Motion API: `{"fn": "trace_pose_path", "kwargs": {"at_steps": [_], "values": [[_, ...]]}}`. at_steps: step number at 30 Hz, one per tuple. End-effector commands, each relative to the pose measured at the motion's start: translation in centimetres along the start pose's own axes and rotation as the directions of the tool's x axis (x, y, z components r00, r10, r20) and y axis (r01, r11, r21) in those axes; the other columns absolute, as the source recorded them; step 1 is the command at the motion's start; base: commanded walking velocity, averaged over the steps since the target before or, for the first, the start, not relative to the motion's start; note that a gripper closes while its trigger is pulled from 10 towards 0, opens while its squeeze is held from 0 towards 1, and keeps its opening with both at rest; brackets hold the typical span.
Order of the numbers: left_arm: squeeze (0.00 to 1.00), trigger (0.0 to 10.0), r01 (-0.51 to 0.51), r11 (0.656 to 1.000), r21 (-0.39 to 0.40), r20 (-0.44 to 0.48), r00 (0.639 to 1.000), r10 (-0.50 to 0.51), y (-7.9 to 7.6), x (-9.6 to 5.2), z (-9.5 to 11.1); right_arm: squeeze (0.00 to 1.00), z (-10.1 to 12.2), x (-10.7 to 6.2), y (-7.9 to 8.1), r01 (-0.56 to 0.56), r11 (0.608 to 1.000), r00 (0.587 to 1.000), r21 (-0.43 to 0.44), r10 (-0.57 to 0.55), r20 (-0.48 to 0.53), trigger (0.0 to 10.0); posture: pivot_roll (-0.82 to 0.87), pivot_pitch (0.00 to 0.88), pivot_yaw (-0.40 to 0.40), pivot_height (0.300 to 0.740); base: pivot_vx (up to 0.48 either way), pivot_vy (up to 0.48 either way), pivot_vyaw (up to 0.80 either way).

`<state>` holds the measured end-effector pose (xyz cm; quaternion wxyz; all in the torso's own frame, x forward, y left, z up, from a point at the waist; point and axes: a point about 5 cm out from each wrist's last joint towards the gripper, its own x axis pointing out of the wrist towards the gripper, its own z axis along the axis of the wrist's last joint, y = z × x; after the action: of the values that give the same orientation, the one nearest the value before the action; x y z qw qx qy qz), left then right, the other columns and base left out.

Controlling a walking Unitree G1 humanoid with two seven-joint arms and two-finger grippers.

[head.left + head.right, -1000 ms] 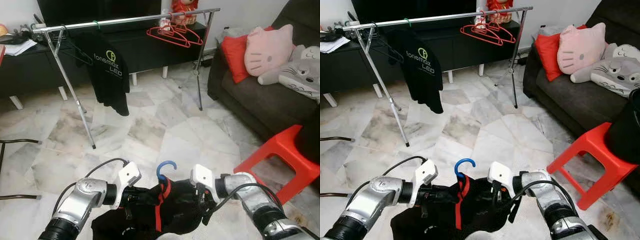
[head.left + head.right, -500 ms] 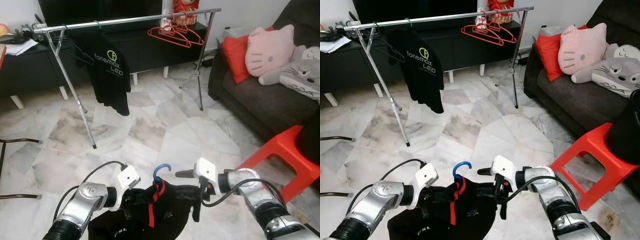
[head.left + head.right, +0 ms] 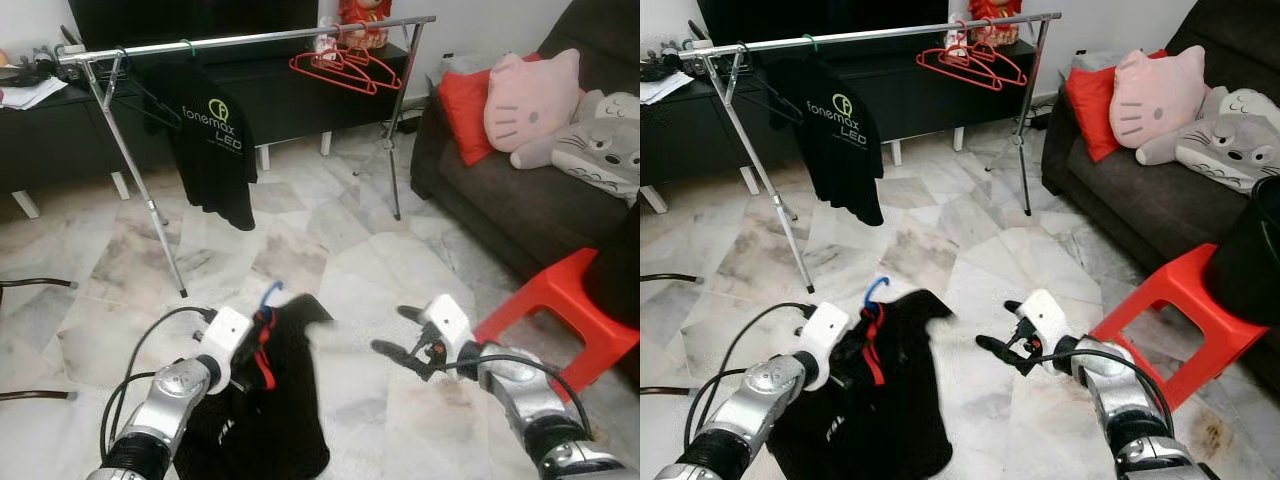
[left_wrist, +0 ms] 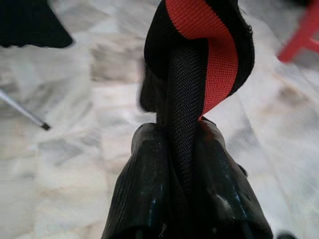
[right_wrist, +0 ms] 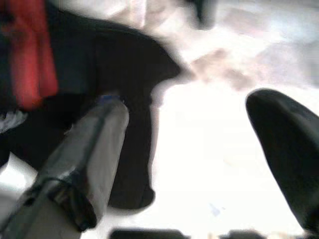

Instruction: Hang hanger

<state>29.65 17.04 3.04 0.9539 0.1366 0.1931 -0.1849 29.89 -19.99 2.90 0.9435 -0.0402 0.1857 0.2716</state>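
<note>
A black shirt (image 3: 265, 400) with a red collar band (image 4: 199, 50) sits on a hanger whose blue hook (image 3: 270, 292) pokes up from the neck. My left gripper (image 3: 252, 338) is shut on the shirt's neck at the hanger, holding it low above the floor. The cloth hangs down from it. To the right, my right gripper (image 3: 396, 333) is open with nothing between its fingers, apart from the shirt. At the back stands a silver clothes rail (image 3: 250, 38). It carries a black printed T-shirt (image 3: 215, 140) and red hangers (image 3: 345, 65).
A red plastic stool (image 3: 570, 300) stands close to my right arm. Behind it is a dark sofa (image 3: 520, 200) with a red cushion and soft toys. A black TV cabinet (image 3: 60, 140) runs behind the rail. Marble floor (image 3: 330, 230) lies between me and the rail.
The right gripper let go of the shirt, opened and drew away to the right. The shirt on its hanger swung left and now hangs from the left gripper alone.
</note>
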Motion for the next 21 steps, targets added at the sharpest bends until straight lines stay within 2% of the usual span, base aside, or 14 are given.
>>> {"fn": "trace_pose_path", "kwargs": {"at_steps": [1, 3, 5, 6, 7, 10, 11, 13, 15, 16, 18, 20, 21], "values": [[0.0, 10.0, -0.057, 0.998, -0.03, 0.044, 0.997, 0.058, 0.3, -0.2, 0.1, 0.0, -2.0, -0.7, -0.3, 0.141, 0.986, 0.989, 0.086, -0.136, -0.056, 10.0, -0.04, 0.0, -0.073, 0.74, 0.0, 0.0, 0.0], [0.0, 10.0, -0.083, 0.995, -0.049, 0.067, 0.994, 0.086, 0.5, -0.4, 0.2, 0.0, -3.2, -1.0, -0.4, 0.241, 0.962, 0.968, 0.132, -0.228, -0.105, 10.0, -0.05, 0.0, -0.068, 0.74, 0.0, 0.0, 0.0], [0.0, 10.0, -0.111, 0.99, -0.084, 0.089, 0.989, 0.119, 0.7, -0.7, 0.3, 0.0, -4.8, -1.4, -0.4, 0.386, 0.885, 0.92, 0.259, -0.348, -0.18, 10.0, -0.05, 0.0, -0.064, 0.74, 0.0, 0.0, 0.0], [0.0, 10.0, -0.123, 0.987, -0.104, 0.105, 0.985, 0.134, 0.9, -1.1, 0.3, 0.0, -5.7, -1.6, -0.2, 0.447, 0.828, 0.893, 0.338, -0.395, -0.215, 10.0, -0.07, 0.0, -0.055, 0.74, 0.0, 0.0, 0.0], [0.0, 10.0, -0.132, 0.984, -0.122, 0.12, 0.982, 0.147, 1.0, -1.5, 0.2, 0.0, -6.5, -1.9, 0.3, 0.483, 0.791, 0.875, 0.376, -0.416, -0.247, 10.0, -0.08, 0.0, -0.043, 0.74, 0.0, 0.0, 0.0], [0.0, 10.0, -0.139, 0.983, -0.123, 0.151, 0.976, 0.157, 1.2, -2.4, 0.1, 0.0, -8.4, -2.5, 1.3, 0.54, 0.739, 0.839, 0.402, -0.439, -0.321, 10.0, -0.07, 0.0, -0.036, 0.74, 0.0, 0.0, 0.0], [0.0, 10.0, -0.152, 0.98, -0.126, 0.172, 0.97, 0.172, 1.6, -3.1, 0.1, 0.0, -9.7, -3.0, 2.0, 0.574, 0.707, 0.815, 0.415, -0.439, -0.379, 10.0, -0.06, 0.0, -0.037, 0.74, 0.0, 0.0, 0.0], [0.0, 10.0, -0.18, 0.975, -0.126, 0.193, 0.96, 0.202, 2.3, -3.9, 0.3, 0.0, -10.8, -3.4, 2.9, 0.577, 0.721, 0.803, 0.383, -0.416, -0.427, 10.0, -0.05, 0.0, -0.037, 0.74, 0.0, 0.0, 0.0], [0.0, 10.0, -0.214, 0.969, -0.123, 0.205, 0.95, 0.236, 3.5, -4.9, 0.3, 0.0, -12.0, -3.9, 3.8, 0.57, 0.753, 0.79, 0.33, -0.39, -0.474, 10.0, -0.04, 0.0, -0.035, 0.74, 0.0, 0.0, 0.0], [0.0, 10.0, -0.223, 0.968, -0.116, 0.209, 0.947, 0.243, 3.7, -5.2, 0.3, 0.0, -12.2, -4.1, 4.0, 0.575, 0.753, 0.782, 0.319, -0.392, -0.485, 10.0, -0.04, 0.0, -0.035, 0.74, 0.0, 0.0, 0.0], [0.0, 10.0, -0.254, 0.963, -0.094, 0.224, 0.937, 0.269, 4.9, -6.1, 0.4, 0.0, -13.0, -4.7, 4.2, 0.616, 0.715, 0.753, 0.329, -0.413, -0.513, 10.0, -0.01, 0.0, -0.032, 0.74, 0.0, 0.0, 0.0], [0.0, 10.0, -0.265, 0.96, -0.088, 0.227, 0.933, 0.279, 5.3, -6.4, 0.6, 0.0, -13.1, -4.8, 4.3, 0.625, 0.71, 0.746, 0.326, -0.418, -0.519, 10.0, -0.01, 0.0, -0.031, 0.74, 0.0, 0.0, 0.0], [0.0, 10.0, -0.28, 0.958, -0.057, 0.222, 0.932, 0.286, 5.8, -6.9, 0.7, 0.0, -13.3, -4.9, 4.5, 0.626, 0.709, 0.743, 0.325, -0.417, -0.523, 10.0, -0.01, 0.0, -0.026, 0.74, 0.0, 0.0, 0.0]]}}
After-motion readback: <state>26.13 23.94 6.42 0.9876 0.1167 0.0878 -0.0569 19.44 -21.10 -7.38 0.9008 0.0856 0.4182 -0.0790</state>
